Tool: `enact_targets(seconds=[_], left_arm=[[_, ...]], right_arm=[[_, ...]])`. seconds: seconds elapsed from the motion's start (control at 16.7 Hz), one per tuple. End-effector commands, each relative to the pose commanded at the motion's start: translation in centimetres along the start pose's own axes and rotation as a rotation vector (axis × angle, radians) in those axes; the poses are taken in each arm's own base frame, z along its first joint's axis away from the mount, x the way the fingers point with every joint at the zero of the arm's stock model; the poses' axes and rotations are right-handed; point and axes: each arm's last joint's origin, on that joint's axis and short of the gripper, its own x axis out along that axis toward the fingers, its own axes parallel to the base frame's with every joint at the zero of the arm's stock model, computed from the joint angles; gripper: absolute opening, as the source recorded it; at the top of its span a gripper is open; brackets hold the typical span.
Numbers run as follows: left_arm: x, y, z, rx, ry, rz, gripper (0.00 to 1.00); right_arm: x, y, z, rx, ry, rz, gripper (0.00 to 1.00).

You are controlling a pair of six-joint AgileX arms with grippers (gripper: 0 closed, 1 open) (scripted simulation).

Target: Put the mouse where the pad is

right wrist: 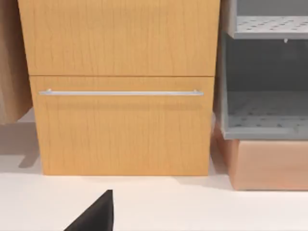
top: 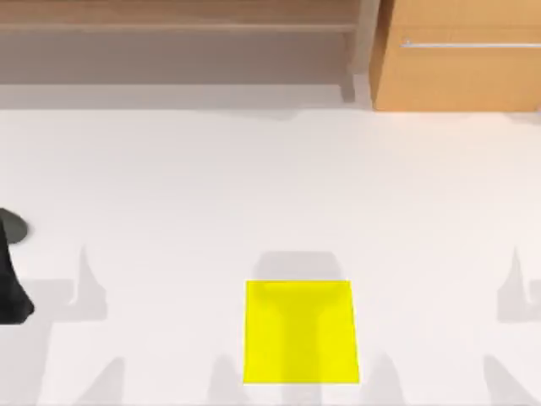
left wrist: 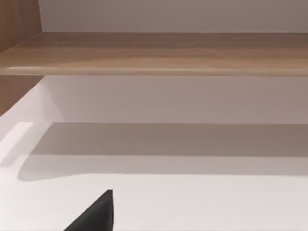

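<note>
Plainly the left tool [top: 12, 283] sits at the table's [top: 169, 186] left edge, well apart from the pad [top: 300, 331]; its opening I cannot tell

The pad [top: 300, 331] lies flat on the table [top: 254, 186], down at six o'clock near the front edge. At twelve, a shelf [top: 177, 30] runs behind the table; at one o'clock a drawer cabinet [top: 461, 68] stands beside it. The left arm [top: 12, 283] sits at nine.
</note>
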Motion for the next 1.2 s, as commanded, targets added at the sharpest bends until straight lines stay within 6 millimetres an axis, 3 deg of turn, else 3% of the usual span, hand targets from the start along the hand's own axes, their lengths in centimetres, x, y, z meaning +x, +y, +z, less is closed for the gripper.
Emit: enact_targets(seconds=[0.36, 0.72, 0.96, 1.2], left_arm=[[0.3, 0.0, 0.6, 0.088, 0.080, -0.004, 1.00], [2.1, 0.0, 4.6, 0.438, 0.326, -0.067, 1.00], [5.5, 0.2, 8.7, 0.744, 0.510, -0.177, 1.00], [10.9, 0.9, 12.2, 1.049, 0.683, -0.363, 1.00]], right_arm=[[0.0, 0.0, 0.0, 0.000, 0.000, 0.000, 1.00], [0.0, 0.0, 0.0, 0.000, 0.000, 0.000, 1.00], [0.0, 0.0, 0.0, 0.000, 0.000, 0.000, 1.00], [0.0, 0.0, 0.0, 0.000, 0.000, 0.000, 1.00]])
